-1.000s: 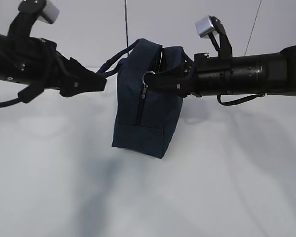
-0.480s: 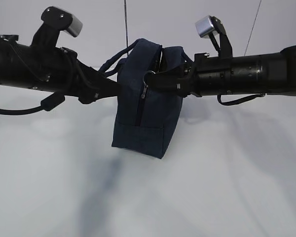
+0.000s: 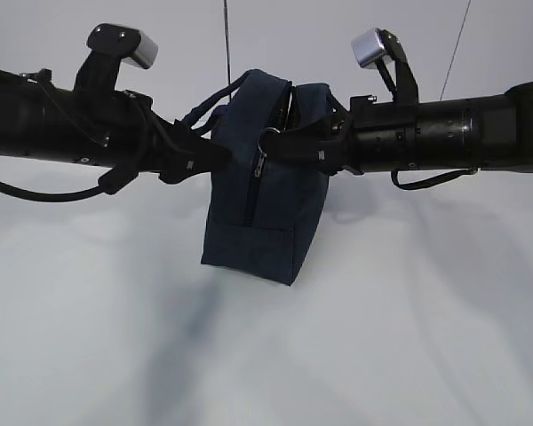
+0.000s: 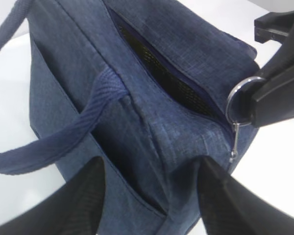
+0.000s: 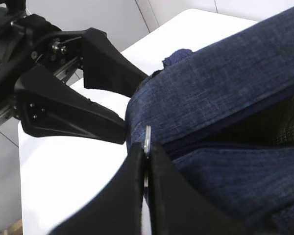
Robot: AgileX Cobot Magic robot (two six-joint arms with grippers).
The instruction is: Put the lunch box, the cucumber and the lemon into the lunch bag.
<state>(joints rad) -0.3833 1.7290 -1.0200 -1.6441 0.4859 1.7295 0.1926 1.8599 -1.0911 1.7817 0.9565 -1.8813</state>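
**A bare robot test bench, not a home**

You are looking at a lab-style recording setup. A plain white table (image 3: 382,337) fills the view from nine to three o'clock, backed by a blank pale wall (image 3: 275,35) at twelve. Thin dark cables (image 3: 226,40) hang down that wall, and nothing domestic or decorative shows around them.

A plain white table (image 3: 409,337) filled the lower part of the exterior view, its surface bare and matte, with soft grey shadows lying across it toward the front. Behind it rose a pale, blank wall (image 3: 186,44), and two thin dark cables (image 3: 226,40) ran down in front of that wall, one near the middle and one slanting at the right. In the right wrist view the table's white edge (image 5: 54,196) showed against a grey background.
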